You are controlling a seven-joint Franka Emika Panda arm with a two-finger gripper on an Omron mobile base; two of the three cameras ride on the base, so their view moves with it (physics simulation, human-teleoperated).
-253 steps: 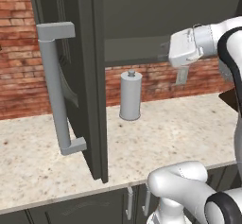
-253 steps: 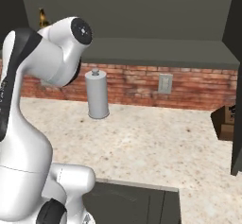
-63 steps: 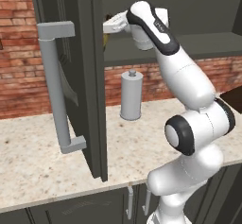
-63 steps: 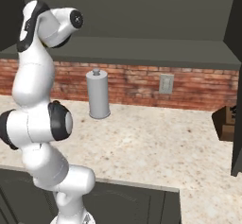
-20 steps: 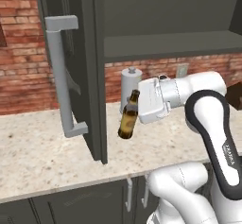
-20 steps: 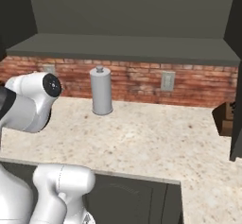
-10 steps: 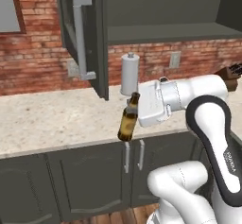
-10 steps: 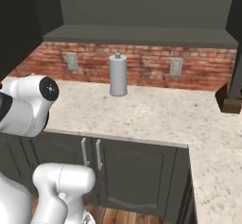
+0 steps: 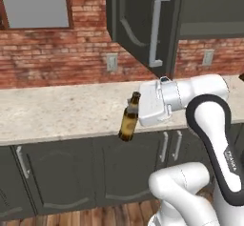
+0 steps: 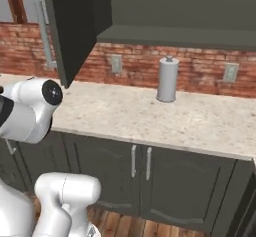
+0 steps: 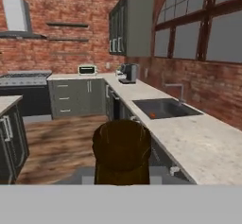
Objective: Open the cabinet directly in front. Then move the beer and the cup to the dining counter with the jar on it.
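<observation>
Beer (image 9: 128, 120) hangs tilted in the shut pincer (image 9: 139, 107) — out past the desk (image 9: 57, 110) edge, above the floor; cabinet (image 9: 143, 20) door stands open; grey canister (image 10: 167, 79) sits on the desk.

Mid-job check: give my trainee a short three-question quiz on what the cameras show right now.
1. True or false: the gripper is shut on the slim brown glass beer bottle.
2. The dark grey-green wall cabinet door is: A open, B closed?
3. What stands on the beige speckled counter by the brick wall?

Key: 1 true. 2 A. 3 a tall grey canister with a knob top.
</observation>
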